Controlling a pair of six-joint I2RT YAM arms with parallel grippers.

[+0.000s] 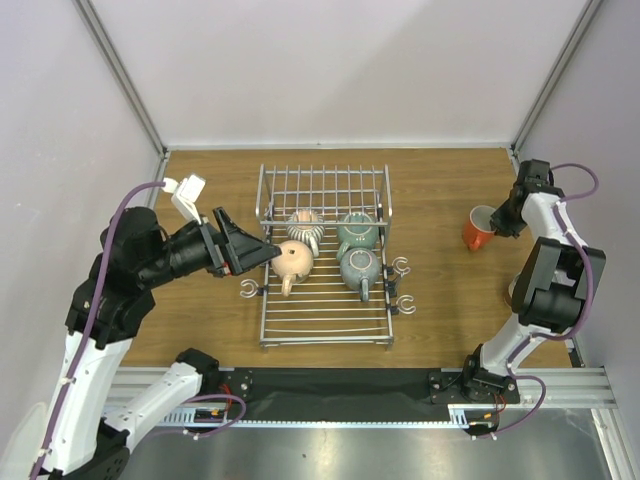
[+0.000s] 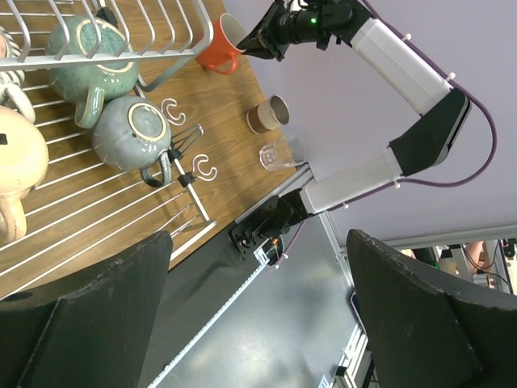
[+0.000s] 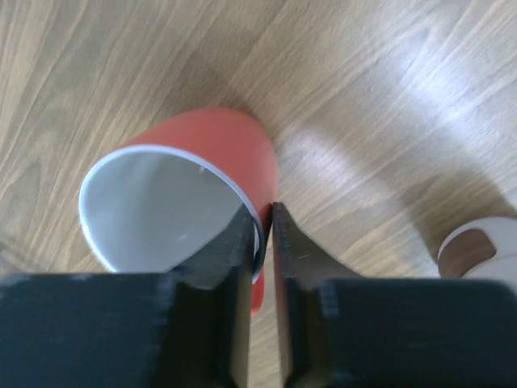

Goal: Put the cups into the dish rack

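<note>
Rim of the red-orange cup [image 1: 480, 228], standing right of the dish rack [image 1: 325, 331], is clamped in our right gripper [image 3: 266, 222]; our left gripper [image 1: 270, 250] gapes wide, holding nothing, at the rack's left side.

Overhead from behind, left wrist far, right wrist close, all sharing red-orange cup [image 1: 476, 236]

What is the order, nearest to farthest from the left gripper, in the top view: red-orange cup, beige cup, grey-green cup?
1. beige cup, rack's left side, beside the left gripper.
2. grey-green cup, rack's right side.
3. red-orange cup, far right, outside the rack.
</note>
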